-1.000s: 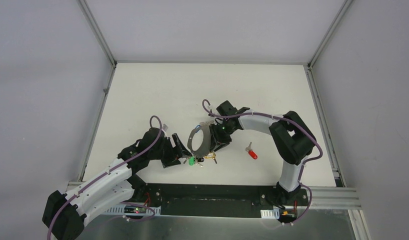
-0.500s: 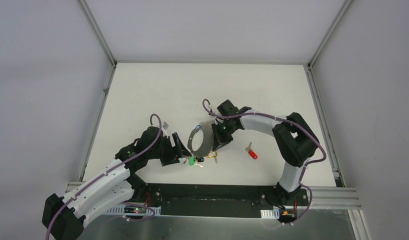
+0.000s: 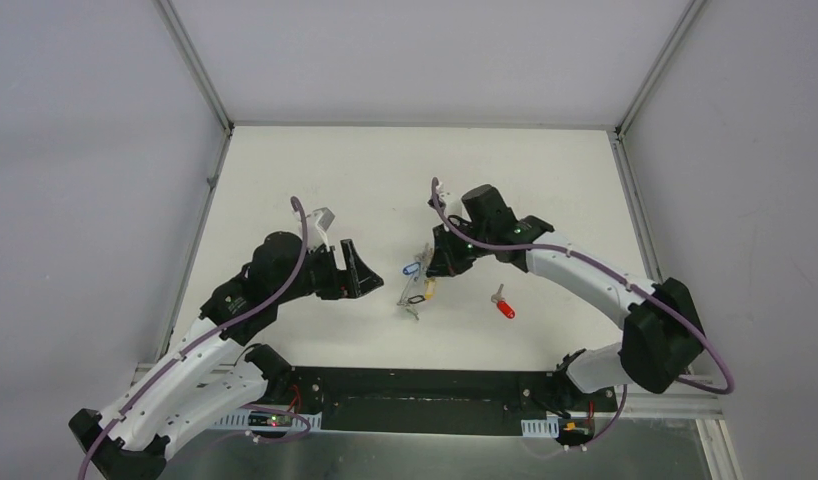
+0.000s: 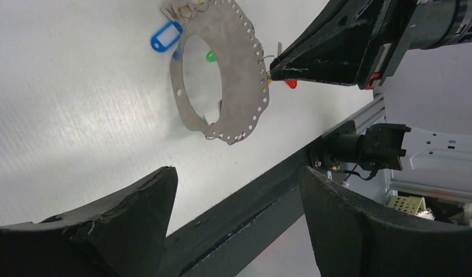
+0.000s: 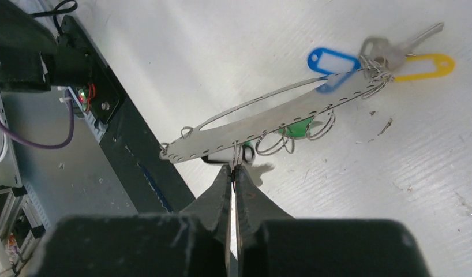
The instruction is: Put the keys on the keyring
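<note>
The keyring (image 5: 280,121) tilts over the white, grey-walled table (image 3: 385,180), clamped by the right pincer (image 5: 233,168); left pincer (image 4: 236,173) apart.

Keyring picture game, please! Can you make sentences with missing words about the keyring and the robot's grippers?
1. The right gripper is ___ on the keyring.
2. The left gripper is ___ and holds nothing.
3. The ___ key lies alone on the table, off the keyring.
4. The yellow tag hangs beside a ___ tag.
Missing words: shut, open, red, blue.
</note>
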